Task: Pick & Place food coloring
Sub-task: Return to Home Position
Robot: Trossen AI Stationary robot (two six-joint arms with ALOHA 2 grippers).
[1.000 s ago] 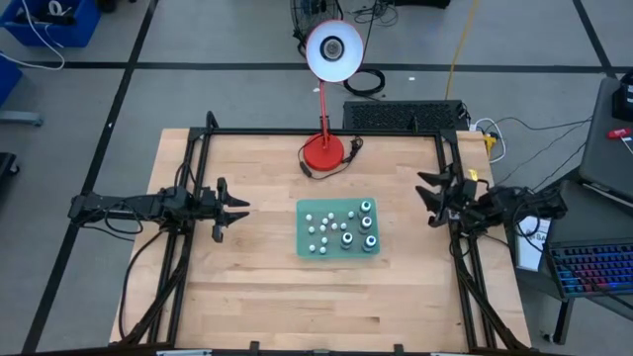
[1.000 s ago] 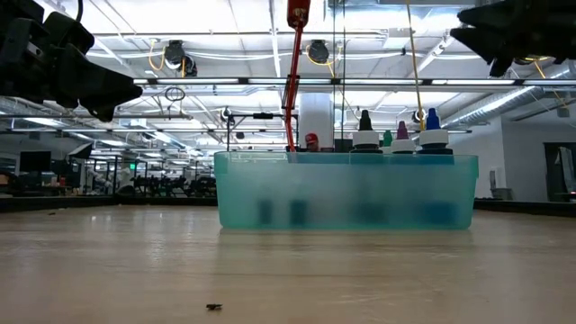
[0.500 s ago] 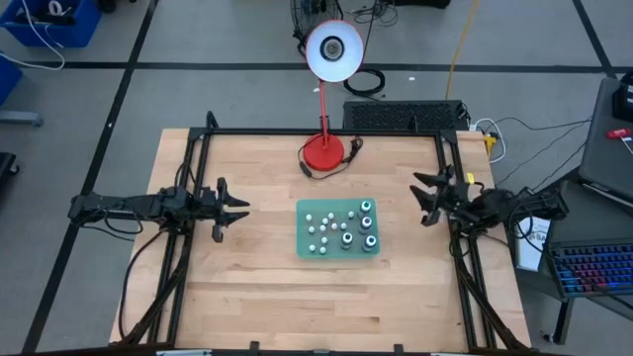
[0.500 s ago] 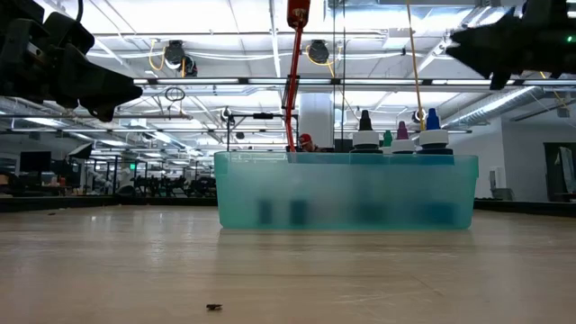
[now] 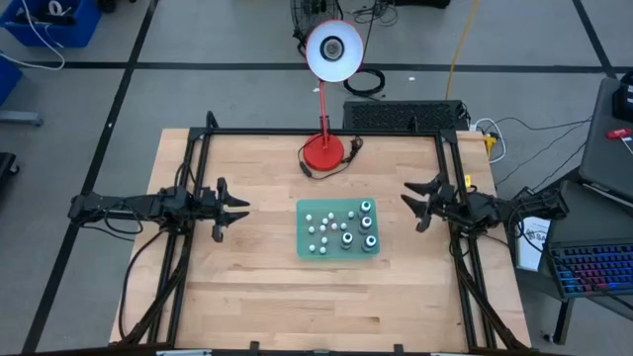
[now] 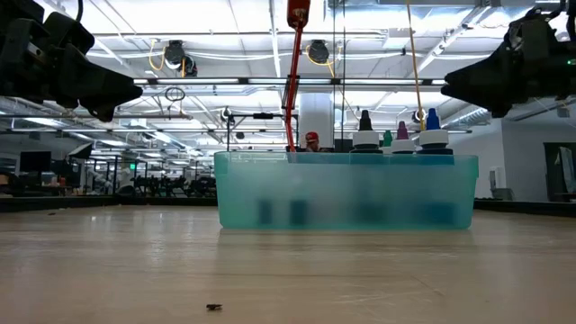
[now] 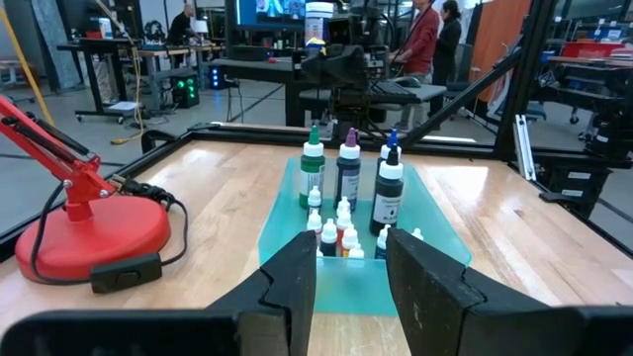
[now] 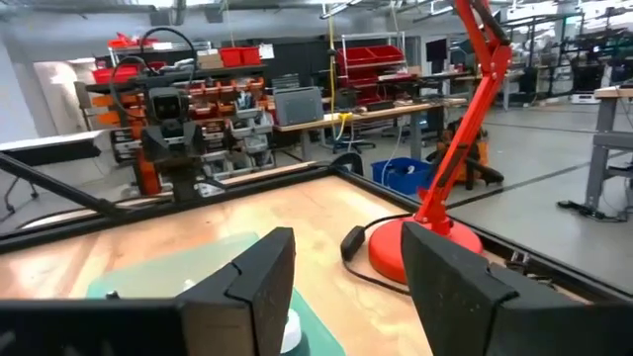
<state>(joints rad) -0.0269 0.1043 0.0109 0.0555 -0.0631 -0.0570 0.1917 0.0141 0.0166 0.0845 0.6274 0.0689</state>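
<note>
Green bin: sits mid-table, in front of the red desk lamp, between the two arms and well apart from both
Big food coloring bottles: four, upright inside the bin at the end nearer the right arm; the caps read green, purple, blue and black in the left wrist view
Small food coloring bottles: a cluster of white-topped ones, also inside the bin, at the end nearer the left arm
Left gripper: hangs over the left side of the table, pointing at the bin, fingers apart, holding nothing
Right gripper: raised over the right side of the table, near the frame, fingers apart, holding nothing
Done: every bottle in view stands in the bin, so the picking and placing looks finished
Left to do: by my reading only the retreat, with the right arm to settle into a rest pose like the left one's; no bottle appears to need moving
</note>
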